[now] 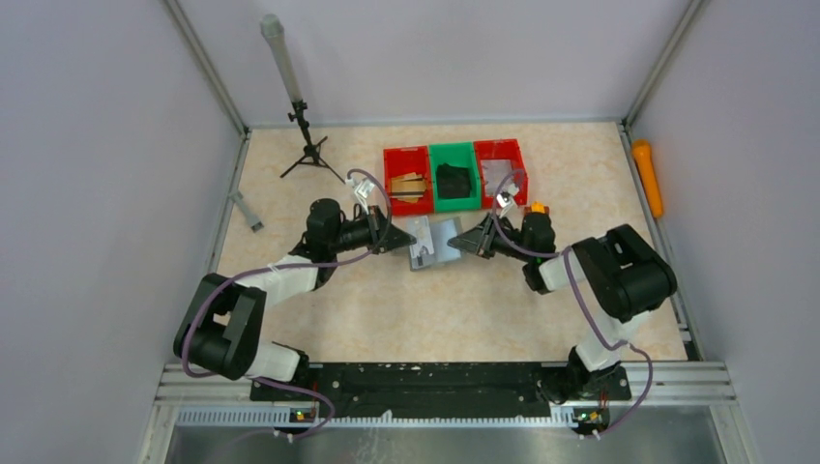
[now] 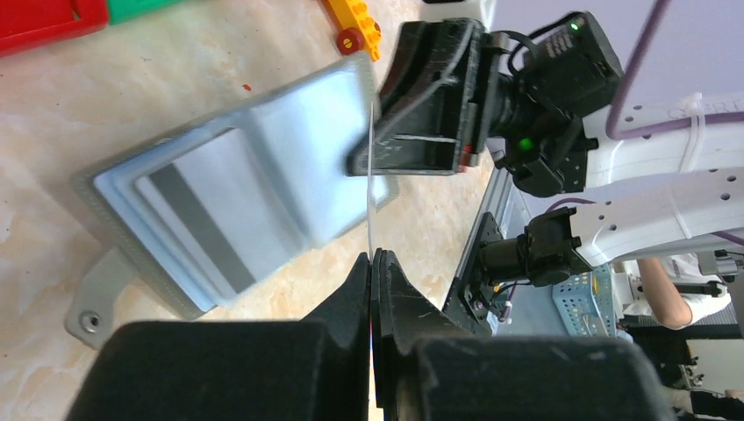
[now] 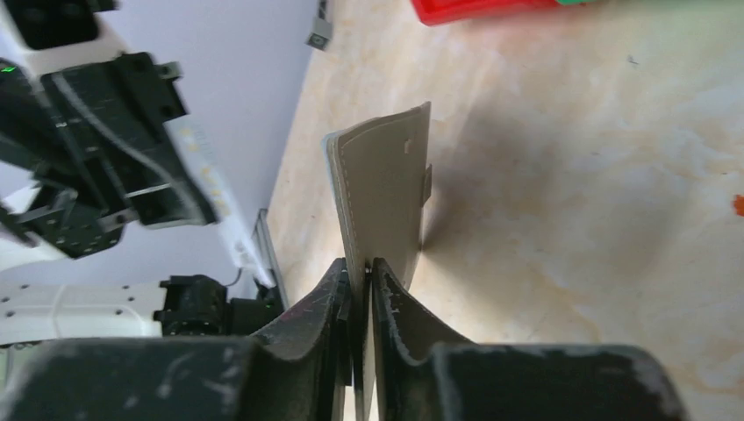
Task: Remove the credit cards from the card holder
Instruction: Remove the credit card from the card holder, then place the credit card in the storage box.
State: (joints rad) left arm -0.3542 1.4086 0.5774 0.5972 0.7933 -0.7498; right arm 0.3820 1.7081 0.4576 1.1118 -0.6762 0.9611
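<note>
Left tool (image 2: 375,260) pinches one card (image 2: 374,219); right tool (image 3: 361,268) clamps card holder (image 3: 386,184), second card (image 2: 197,219) inside.

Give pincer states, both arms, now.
Left pincer: closed on a credit card.
Right pincer: closed on the card holder.

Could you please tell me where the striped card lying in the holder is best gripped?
Probably the striped card by its edge nearest the fold, tool slanting down from above: it lies flat in the card holder, so only an edge can be pinched.
</note>
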